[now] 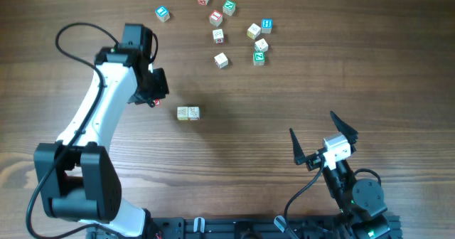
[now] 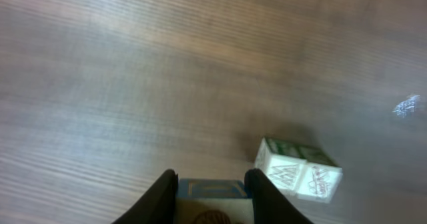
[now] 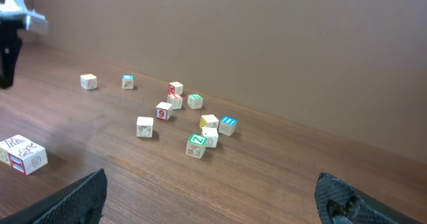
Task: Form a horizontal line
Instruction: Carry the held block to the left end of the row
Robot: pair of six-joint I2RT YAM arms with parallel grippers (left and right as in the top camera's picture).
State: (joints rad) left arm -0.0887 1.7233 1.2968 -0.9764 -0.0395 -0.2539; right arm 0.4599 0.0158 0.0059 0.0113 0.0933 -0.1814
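Two cream letter cubes (image 1: pixel 188 113) sit side by side, touching, in a short row mid-table; they also show in the left wrist view (image 2: pixel 298 173) and the right wrist view (image 3: pixel 21 154). My left gripper (image 1: pixel 155 97) hangs just left of this row and is shut on a blue-edged cube (image 2: pixel 212 192), held between its fingers. My right gripper (image 1: pixel 323 136) is open and empty at the front right, far from the cubes. Its wide fingertips show in the right wrist view (image 3: pixel 210 201).
Several loose cubes lie at the far side: a blue one (image 1: pixel 163 13), a cream one (image 1: pixel 221 60), a green one (image 1: pixel 259 57), a red one (image 1: pixel 216 17) and others around them (image 3: pixel 195 145). A black cable loops by the left arm (image 1: pixel 67 36).
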